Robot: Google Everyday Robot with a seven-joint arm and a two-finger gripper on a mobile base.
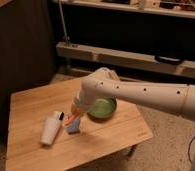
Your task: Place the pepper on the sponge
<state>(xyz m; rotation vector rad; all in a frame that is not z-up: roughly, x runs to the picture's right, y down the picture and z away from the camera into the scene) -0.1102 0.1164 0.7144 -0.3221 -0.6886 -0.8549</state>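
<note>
While hanging over the worktop's (31, 107) middle, gripper (76, 112) is clamping the tilted pepper (73, 119) directly over the sponge (73, 130); white cup (51, 130) is lying beside the sponge; green bowl (103, 108) is sitting nearer the back edge.

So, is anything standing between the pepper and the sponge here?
Nothing visible. The gripper, shut on the pepper, hangs directly over the sponge. The white cup and the green bowl sit off to either side, out of the path.
</note>
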